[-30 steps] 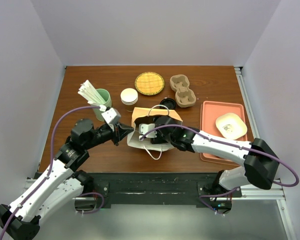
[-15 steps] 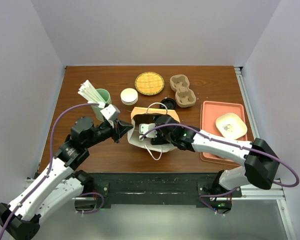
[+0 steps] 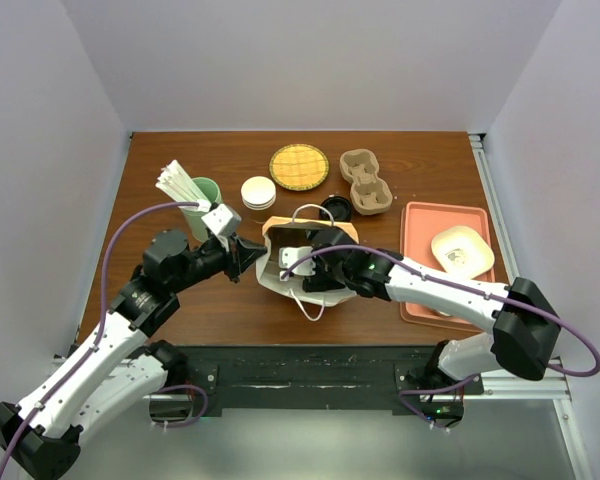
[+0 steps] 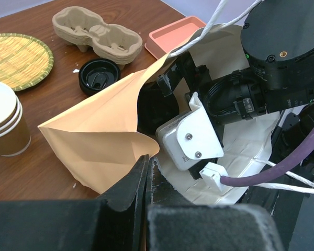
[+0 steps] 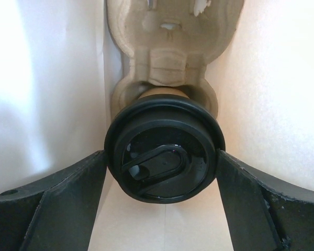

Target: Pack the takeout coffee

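Takeout coffee [image 5: 165, 175], glossy black lid, is seated in moulded pulp carrier [image 5: 170, 31] within paper bag [image 4: 94, 130], flanked by spread right gripper [image 5: 161, 156]; bag pinched by left gripper [image 4: 148, 163].

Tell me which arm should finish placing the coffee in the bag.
Right. The right gripper is inside the paper bag, fingers flanking the takeout coffee, which sits in a pulp carrier. The left gripper is shut on the bag's edge, holding it open.

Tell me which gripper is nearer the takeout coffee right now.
Right. The right gripper is inside the paper bag, fingers flanking the lid of the takeout coffee. The left gripper is outside, pinched shut on the bag's rim.
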Robot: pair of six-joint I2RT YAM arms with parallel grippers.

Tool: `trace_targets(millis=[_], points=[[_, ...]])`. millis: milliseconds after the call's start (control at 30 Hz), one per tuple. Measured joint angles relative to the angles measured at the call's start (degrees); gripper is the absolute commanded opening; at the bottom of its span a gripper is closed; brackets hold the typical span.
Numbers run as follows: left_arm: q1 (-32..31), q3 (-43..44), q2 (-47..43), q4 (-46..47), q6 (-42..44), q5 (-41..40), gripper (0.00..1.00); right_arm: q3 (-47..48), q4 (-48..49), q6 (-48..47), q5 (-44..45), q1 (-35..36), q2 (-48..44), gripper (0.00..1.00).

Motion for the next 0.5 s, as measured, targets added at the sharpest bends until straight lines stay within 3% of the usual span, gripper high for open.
trace_targets(millis=[500], points=[[0.0,1.5,1.2,-1.3,0.0,-0.9,0.00,3.6,-4.9,0.5,-3.0,-0.5,0.0,0.86]])
